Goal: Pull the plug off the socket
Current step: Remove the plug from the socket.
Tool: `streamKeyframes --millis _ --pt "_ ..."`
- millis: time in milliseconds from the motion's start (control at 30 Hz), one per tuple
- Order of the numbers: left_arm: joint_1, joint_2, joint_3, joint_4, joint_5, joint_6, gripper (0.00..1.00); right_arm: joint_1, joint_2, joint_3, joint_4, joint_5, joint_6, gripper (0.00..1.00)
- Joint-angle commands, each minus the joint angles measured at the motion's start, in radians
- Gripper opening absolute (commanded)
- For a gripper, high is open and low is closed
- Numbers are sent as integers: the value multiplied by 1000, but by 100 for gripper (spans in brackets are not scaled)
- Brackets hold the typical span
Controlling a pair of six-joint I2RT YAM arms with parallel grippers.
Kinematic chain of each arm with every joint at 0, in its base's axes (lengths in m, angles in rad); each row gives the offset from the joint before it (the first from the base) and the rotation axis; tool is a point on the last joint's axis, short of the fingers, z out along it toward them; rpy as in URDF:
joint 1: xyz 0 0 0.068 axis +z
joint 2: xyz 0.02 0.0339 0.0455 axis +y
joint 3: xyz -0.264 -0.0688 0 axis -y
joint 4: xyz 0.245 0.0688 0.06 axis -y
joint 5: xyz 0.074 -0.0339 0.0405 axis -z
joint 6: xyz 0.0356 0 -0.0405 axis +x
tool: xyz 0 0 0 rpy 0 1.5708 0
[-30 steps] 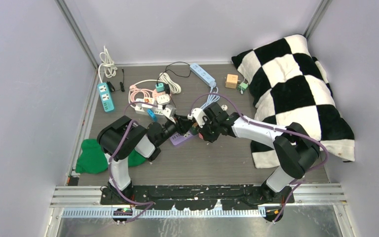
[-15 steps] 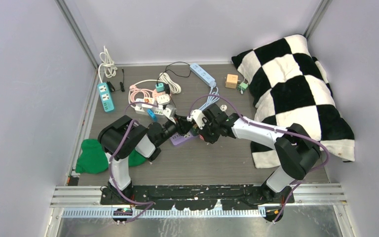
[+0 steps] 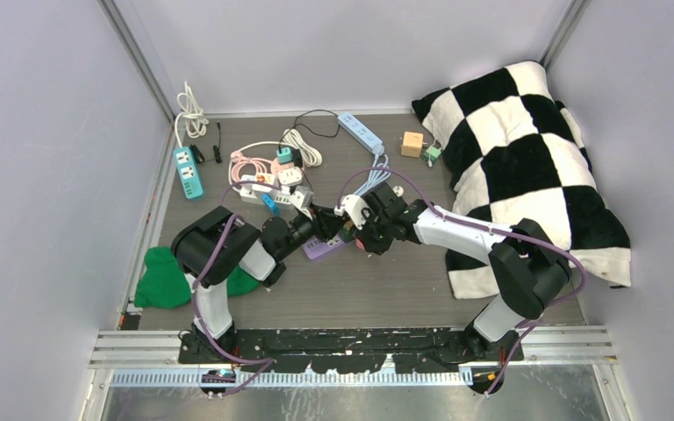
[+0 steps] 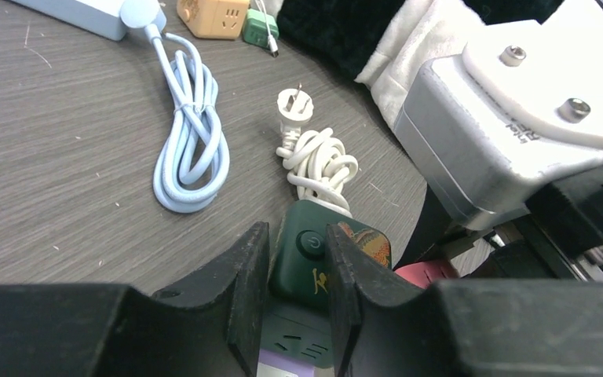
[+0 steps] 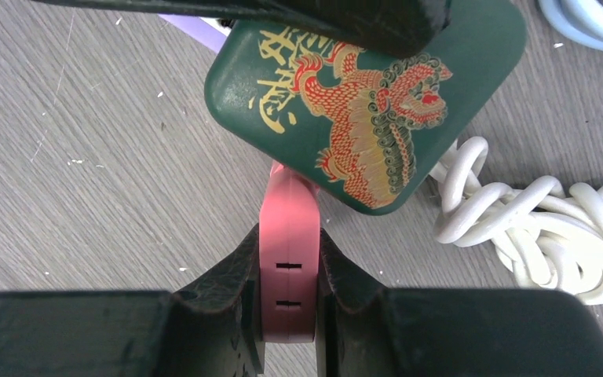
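Note:
A dark green socket cube [image 4: 310,255] with a power button and a red-gold dragon face [image 5: 361,102] is held in the air above a purple power strip. My left gripper [image 4: 298,236] is opening around the green socket cube, one finger on each side. A pink plug [image 5: 288,236] sticks out of the cube's side and also shows in the left wrist view [image 4: 428,273]. My right gripper [image 5: 288,239] is shut on the pink plug. In the top view both grippers meet, left [image 3: 326,224] and right [image 3: 353,230], hiding the cube.
A coiled white cord with its plug [image 4: 318,161] and a light blue cable [image 4: 192,149] lie just beyond the cube. A cluster of sockets [image 3: 268,180], two power strips [image 3: 188,171] [image 3: 360,132], an orange cube [image 3: 412,143], a checkered pillow [image 3: 527,167] and a green cloth [image 3: 162,276] surround it.
The right gripper has barely moved. The left gripper has opened slightly; the right grip looks unchanged.

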Motion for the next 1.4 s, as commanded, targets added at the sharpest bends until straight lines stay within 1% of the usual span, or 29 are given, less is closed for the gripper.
streamKeyframes --millis 0,167,333,600,700,833,1000,1067,1133,1200,1233,1267,1300,1333,1367 --pt "-8 -51 -33 -219 28 14 38 2 6 -9 -115 -32 -18 1" --pt "-9 -141 -5 -332 24 35 51 3 4 -5 -115 -43 -26 1" --pt "-8 -177 -32 -348 3 55 59 2 -2 -5 -123 -47 -36 1" --pt "-8 -219 -91 -256 -12 41 67 3 -5 6 -142 -68 -51 1" --pt "-8 -236 -104 -238 9 46 68 2 -5 18 -159 -81 -59 1" --pt "-7 -217 -157 -110 36 59 72 4 -6 38 -184 -87 -81 1" --pt "-7 -258 -197 -106 79 129 74 -7 5 64 -230 -106 -116 1" --pt "-7 -282 -218 -106 86 176 76 -10 10 74 -248 -102 -138 1" --pt "-8 -308 -236 -111 96 224 81 -13 13 80 -256 -96 -154 1" --pt "-8 -339 -236 -150 123 276 83 -16 16 87 -265 -93 -177 1" --pt "-8 -355 -229 -202 142 300 83 -16 17 89 -269 -93 -184 1" --pt "-7 -372 -216 -233 163 321 87 -16 20 93 -272 -94 -191 1" --pt "-7 -389 -197 -290 181 339 96 -17 23 96 -276 -94 -197 1" --pt "-8 -404 -178 -367 190 357 99 -17 28 100 -278 -95 -199 1" --pt "-9 -416 -158 -415 198 378 100 -17 31 103 -282 -98 -203 1"
